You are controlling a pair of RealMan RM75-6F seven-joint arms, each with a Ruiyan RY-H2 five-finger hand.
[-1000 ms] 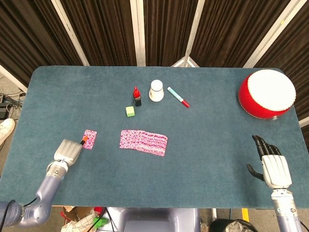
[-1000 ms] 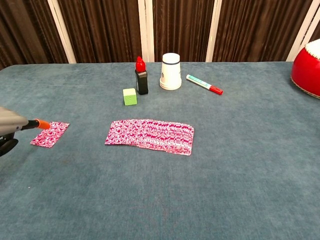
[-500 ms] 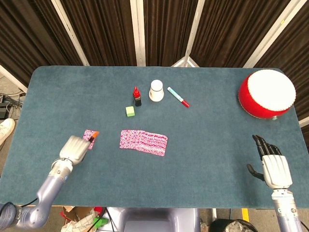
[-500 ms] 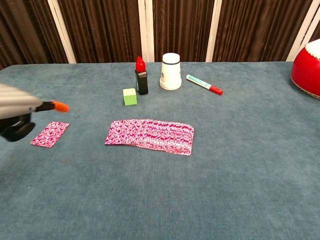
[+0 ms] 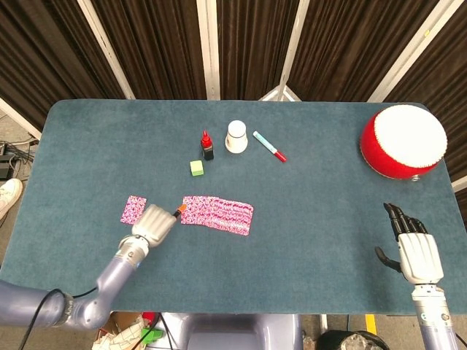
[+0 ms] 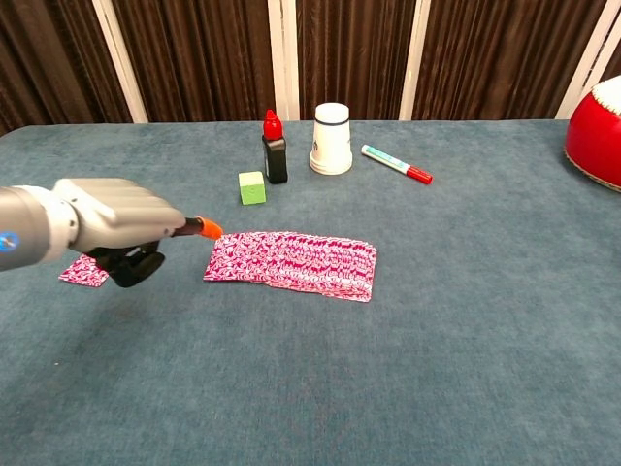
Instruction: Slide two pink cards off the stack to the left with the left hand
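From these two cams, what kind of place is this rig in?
Likely a lab or studio teleoperation bay, not a home. Dark curtains with white frame posts enclose a teal felt-covered table laid with assorted test props: a spread of pink cards, a green cube, a red drum. Cables lie on the floor at far left.

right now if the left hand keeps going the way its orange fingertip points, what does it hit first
Most likely the left end of the spread pink cards. The left hand points its fingertip right at that edge, apparently just short of it; height above the table is unclear.
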